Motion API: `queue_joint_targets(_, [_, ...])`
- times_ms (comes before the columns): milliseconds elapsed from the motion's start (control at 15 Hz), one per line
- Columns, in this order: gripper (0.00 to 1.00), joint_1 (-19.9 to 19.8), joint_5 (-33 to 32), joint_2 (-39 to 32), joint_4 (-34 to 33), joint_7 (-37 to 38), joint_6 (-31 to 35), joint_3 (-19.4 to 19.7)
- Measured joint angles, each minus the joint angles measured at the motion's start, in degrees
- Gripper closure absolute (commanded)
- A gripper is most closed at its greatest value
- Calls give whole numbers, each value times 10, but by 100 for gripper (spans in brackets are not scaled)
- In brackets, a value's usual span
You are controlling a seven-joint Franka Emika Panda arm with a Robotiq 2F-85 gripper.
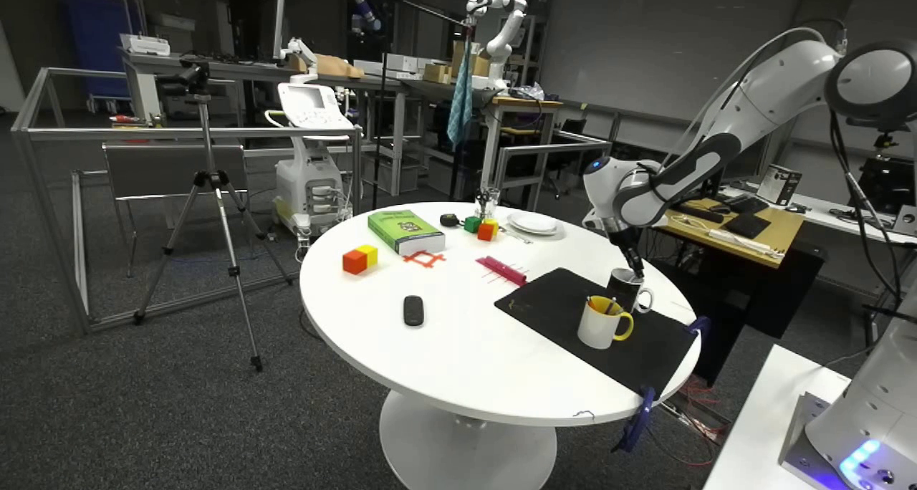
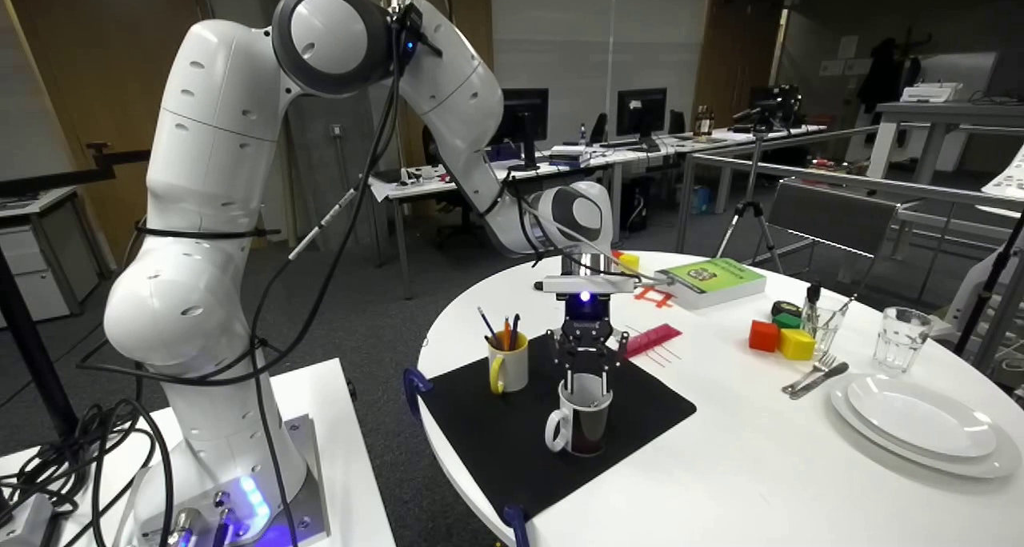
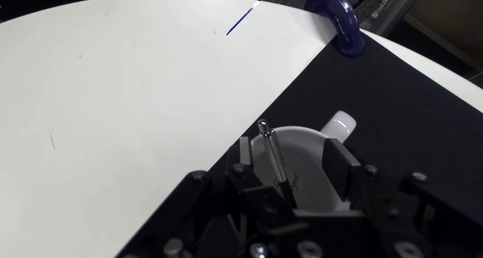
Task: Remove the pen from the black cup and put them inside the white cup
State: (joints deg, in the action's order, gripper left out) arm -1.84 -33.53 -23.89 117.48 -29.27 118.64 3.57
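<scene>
The black cup [image 1: 622,289] stands upright on a black mat; it shows in both exterior views [image 2: 589,433], with a white inside and white handle. A silver and black pen [image 3: 277,160] leans inside it in the wrist view, its silver end over the rim. My gripper [image 2: 586,383] points down at the cup's mouth, also in an exterior view [image 1: 637,266]. Its fingers [image 3: 289,158] are open, with the pen between them, nearer the left finger and apparently unheld. The white cup [image 1: 596,329] with yellow inside and handle stands close by, holding several pens [image 2: 506,335].
The black mat [image 2: 496,443] is held by blue clamps [image 2: 413,387] at the table edge. A pink piece [image 2: 652,339], green book [image 2: 712,279], coloured blocks [image 2: 764,336], a glass [image 2: 902,339], cutlery and white plates [image 2: 920,419] lie farther across the round table.
</scene>
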Motion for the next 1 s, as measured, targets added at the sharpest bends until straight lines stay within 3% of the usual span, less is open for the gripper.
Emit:
queue_joint_targets(600, [46,0,-1,-10,-2,0,-11,0])
queue_joint_targets(1000, [60,0,-3,-10,-3,0,-18,0])
